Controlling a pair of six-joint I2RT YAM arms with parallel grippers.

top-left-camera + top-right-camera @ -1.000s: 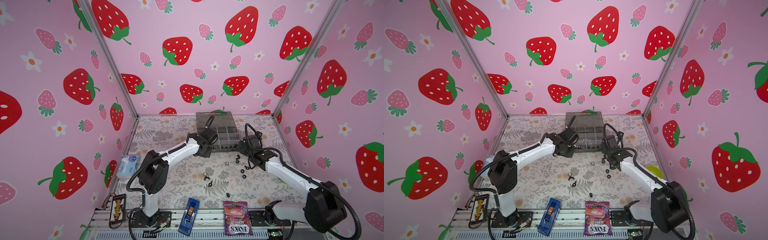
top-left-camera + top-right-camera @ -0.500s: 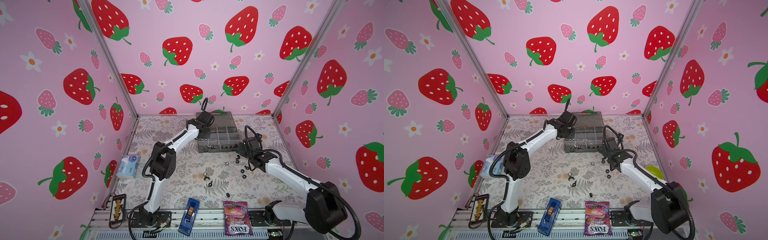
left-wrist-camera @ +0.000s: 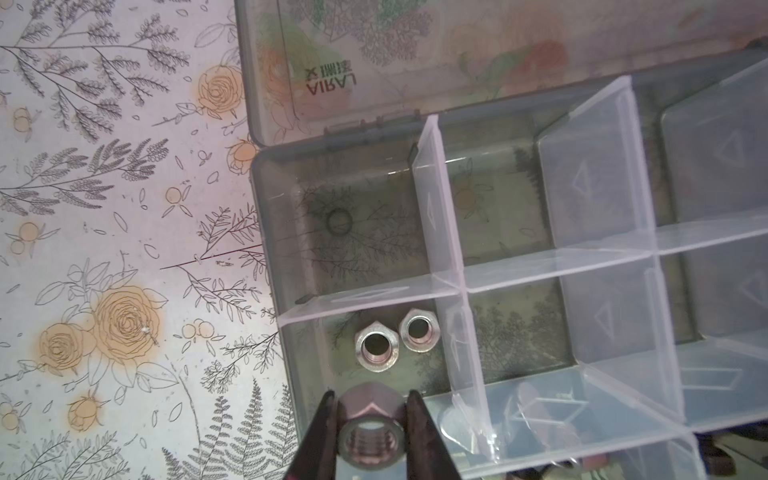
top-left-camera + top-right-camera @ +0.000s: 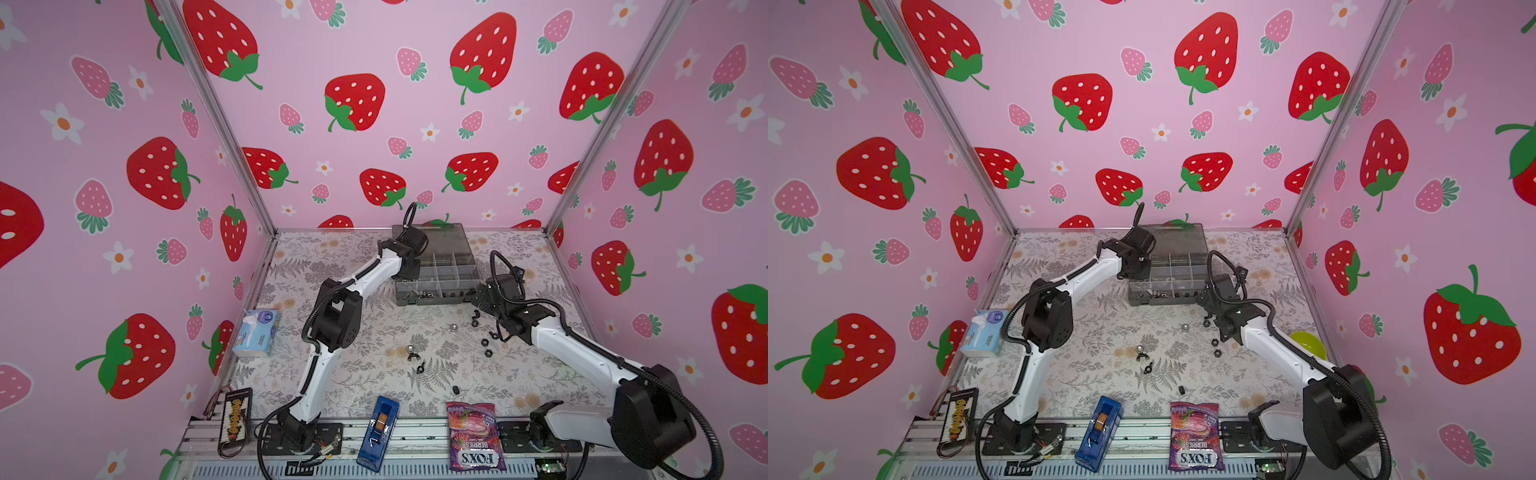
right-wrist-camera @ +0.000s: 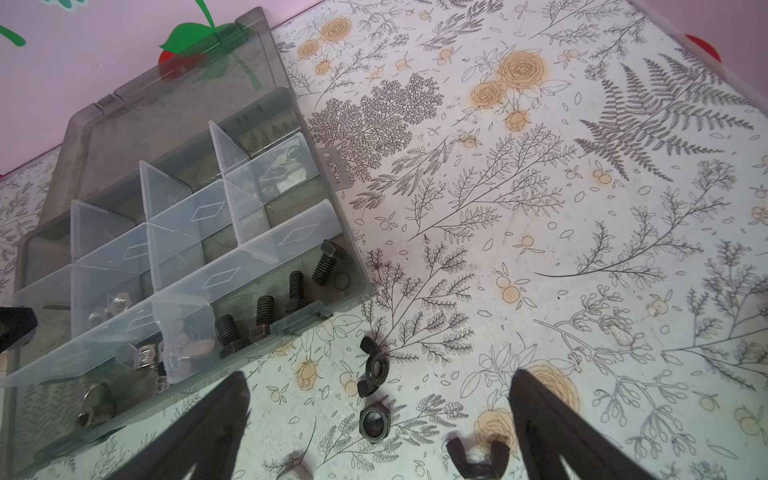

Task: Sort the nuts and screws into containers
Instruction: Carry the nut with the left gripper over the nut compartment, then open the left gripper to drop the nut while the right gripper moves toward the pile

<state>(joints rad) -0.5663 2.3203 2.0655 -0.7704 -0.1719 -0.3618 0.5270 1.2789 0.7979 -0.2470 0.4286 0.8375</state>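
At the box's (image 3: 270, 232) left end, my L hand (image 3: 371, 399) is clamped on a silver nut (image 3: 371, 434) above a cell (image 3: 332, 328) w/ two more nuts (image 3: 377, 346). R hand (image 5: 379, 376) gapes wide over black nuts (image 5: 374, 422) on the bench (image 5: 582, 249), just beside the box.

Left hand (image 3: 371, 397) fingers run off the frame edge; in both top views its wrist hides it. Right hand (image 5: 379, 376) fingers cut off too, wing nut (image 5: 478, 455) partly. Silver bit (image 5: 293, 467) blurred at the edge. Box (image 3: 270, 266) near cells murky behind dividers. Black bit (image 4: 456, 390) too small to tell.
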